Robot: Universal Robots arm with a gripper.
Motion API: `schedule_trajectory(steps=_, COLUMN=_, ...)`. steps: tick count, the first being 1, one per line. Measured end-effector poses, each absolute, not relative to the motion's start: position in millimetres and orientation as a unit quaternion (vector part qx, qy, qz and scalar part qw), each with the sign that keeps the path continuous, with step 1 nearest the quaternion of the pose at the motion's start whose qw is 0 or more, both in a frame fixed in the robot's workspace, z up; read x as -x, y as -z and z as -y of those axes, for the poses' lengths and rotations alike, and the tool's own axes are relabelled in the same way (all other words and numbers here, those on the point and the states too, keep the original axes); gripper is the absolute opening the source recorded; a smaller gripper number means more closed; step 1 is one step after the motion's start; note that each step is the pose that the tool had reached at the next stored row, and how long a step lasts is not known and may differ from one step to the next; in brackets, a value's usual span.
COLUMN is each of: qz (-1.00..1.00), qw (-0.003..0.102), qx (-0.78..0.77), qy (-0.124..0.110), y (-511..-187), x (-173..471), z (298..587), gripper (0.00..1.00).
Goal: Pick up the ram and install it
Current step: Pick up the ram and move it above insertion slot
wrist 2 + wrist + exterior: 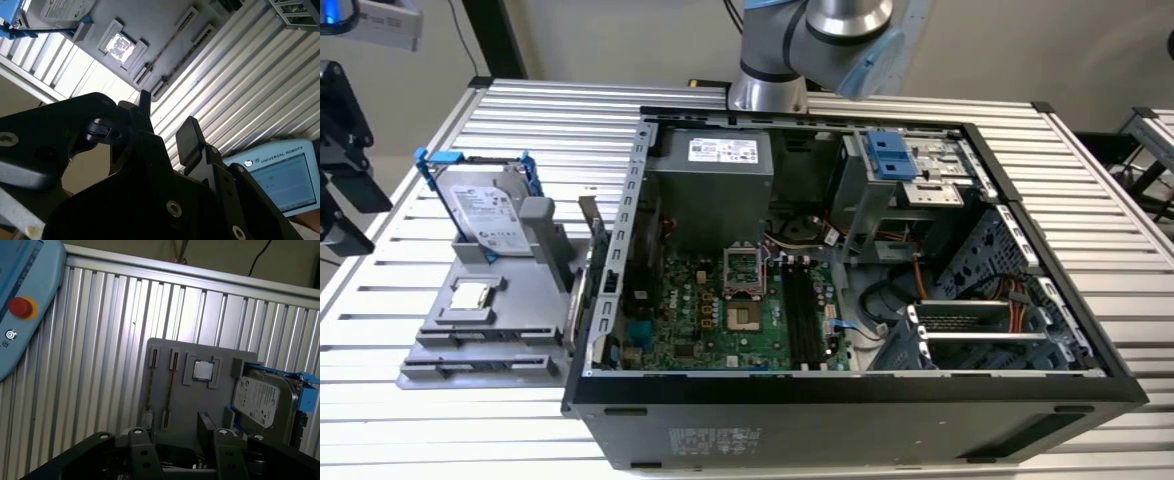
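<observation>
A ribbed aluminium table (1067, 160) is seen carrying a grey parts tray (527, 310). Just beside the tray an open computer case (854, 385) is laid on its side, presumably so that the black memory slots (803, 320) on the motherboard (700, 320) face upward and can be reached from above. In the first wrist view the ram (171, 385) is held on edge in a narrow groove of the tray, probably so that its upper edge is offered for pinching. A processor chip (202, 370) is seated in a recess of the tray beside that groove, and a hard drive (263, 401) in a blue bracket is stood upright at the tray's end beyond the chip. The gripper (170, 424) is held apart from the tray and aimed toward it, its fingers (205, 422) spread with nothing between them.
</observation>
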State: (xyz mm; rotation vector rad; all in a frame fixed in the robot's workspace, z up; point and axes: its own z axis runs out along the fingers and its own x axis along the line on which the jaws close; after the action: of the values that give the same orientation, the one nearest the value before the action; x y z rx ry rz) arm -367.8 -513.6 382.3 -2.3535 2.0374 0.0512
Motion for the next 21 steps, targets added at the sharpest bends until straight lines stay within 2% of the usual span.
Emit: schedule_trajectory(steps=21, qz=-0.681, qw=0.013, qx=0.732, qy=-0.018, y=-353.8, x=367.7, z=513.4, gripper=1.0)
